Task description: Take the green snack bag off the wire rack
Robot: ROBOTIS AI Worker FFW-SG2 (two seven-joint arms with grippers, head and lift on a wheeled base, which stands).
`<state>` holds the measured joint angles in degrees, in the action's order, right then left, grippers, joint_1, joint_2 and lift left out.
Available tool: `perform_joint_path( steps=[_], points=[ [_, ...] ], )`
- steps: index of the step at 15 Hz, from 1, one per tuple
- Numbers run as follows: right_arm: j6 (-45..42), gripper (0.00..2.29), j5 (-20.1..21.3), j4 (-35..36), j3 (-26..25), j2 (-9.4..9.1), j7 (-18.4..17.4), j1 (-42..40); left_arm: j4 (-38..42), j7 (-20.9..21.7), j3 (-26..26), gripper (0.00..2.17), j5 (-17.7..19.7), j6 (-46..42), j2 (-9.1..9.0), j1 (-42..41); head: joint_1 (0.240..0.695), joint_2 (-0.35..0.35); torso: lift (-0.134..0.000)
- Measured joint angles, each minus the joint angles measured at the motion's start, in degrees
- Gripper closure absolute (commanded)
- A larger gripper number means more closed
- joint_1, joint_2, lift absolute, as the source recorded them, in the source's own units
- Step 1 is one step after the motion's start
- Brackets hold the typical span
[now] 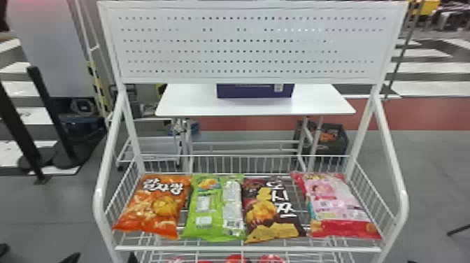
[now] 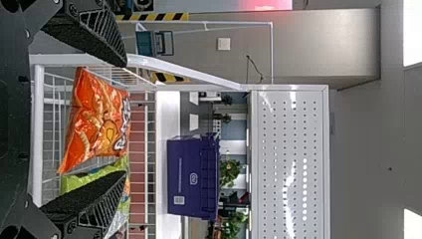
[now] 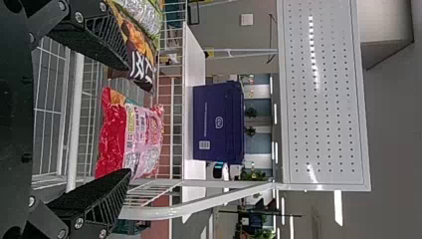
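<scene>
While left claw gapes wide, green snack bag lies beyond, well apart.

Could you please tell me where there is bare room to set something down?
The white tabletop is bare on both sides of the purple box. The wire rack is crowded: green bag against dark bag, narrow gap before the pink bag.

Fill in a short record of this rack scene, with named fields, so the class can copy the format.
wire rack: white, perforated panel above
bags, robot's left to right: orange bag, green bag, brown bag, pink bag
target: green bag, not yet removed
left gripper: open, empty
right gripper: open, empty
behind rack: purple box on white table
</scene>
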<state>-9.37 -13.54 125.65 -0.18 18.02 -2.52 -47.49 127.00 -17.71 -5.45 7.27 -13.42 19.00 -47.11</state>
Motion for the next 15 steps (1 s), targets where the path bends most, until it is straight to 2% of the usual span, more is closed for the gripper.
perform_joint_path(
  steps=[10, 15],
  points=[
    [-0.17, 0.17, -0.24, -0.36, 0.06, 0.06, 0.02, 0.46, -0.01, 0.59, 0.13, 0.14, 0.56, 0.27, -0.02, 0.33, 0.499, 0.000, 0.000],
    [-0.87, 0.17, -0.06, -0.57, 0.23, -0.23, 0.06, 0.56, -4.36, 0.55, -5.52, 0.14, 0.38, 7.54, -0.11, 9.20, 0.499, 0.000, 0.000]
  ],
)
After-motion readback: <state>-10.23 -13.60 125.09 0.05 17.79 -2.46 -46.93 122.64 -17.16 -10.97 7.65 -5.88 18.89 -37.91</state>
